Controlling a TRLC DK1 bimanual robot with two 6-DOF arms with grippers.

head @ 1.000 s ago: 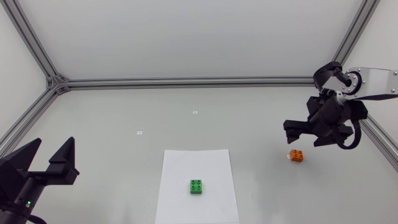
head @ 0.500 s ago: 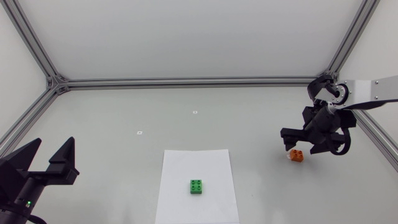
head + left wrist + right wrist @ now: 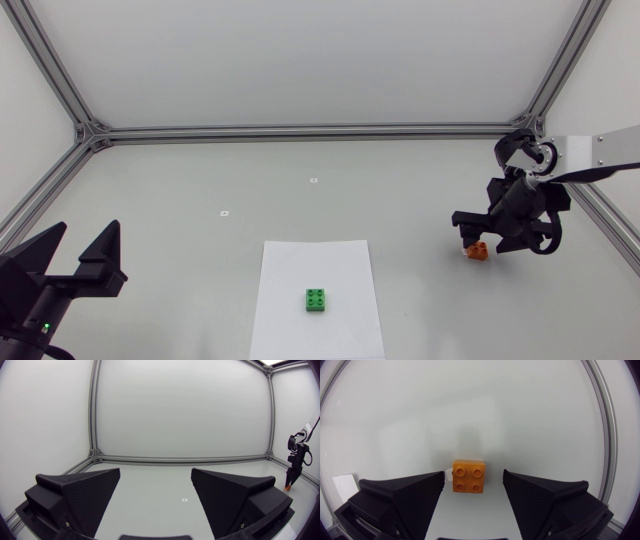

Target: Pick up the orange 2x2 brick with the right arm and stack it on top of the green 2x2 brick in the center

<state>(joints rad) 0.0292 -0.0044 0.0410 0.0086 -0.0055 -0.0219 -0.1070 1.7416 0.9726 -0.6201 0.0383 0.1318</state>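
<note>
figure: approach stage of the pick, seen from overhead and from both wrists. my right gripper (image 3: 490, 236) hangs over the small orange 2x2 plastic brick (image 3: 469, 476), which sits studs-up on the pale grey table (image 3: 200, 180) near its right edge. in the right wrist view the brick lies in the gap between the two broad black fingers, apart from both. the fingers stand wide open and have hold of nothing. the overhead view shows the brick partly covered by the gripper, so i cannot tell from it how much height separates the two. the green 2x2 plastic brick (image 3: 317, 300) rests studs-up on a white sheet of paper (image 3: 300, 262) at the centre of the table, well apart from the orange brick, with nothing on top of it. my left gripper (image 3: 156, 474) sits at the near left corner of the table, its fingers spread wide and empty, and takes no part here. progress, as i judge it: the gripper looks lined up over the brick, but no step of the task proper is complete. the brick is not yet grasped. what remains is to lower around the brick, close on two opposite sides, lift, carry it to the centre, square it over the green studs, press it down and let go.
</note>
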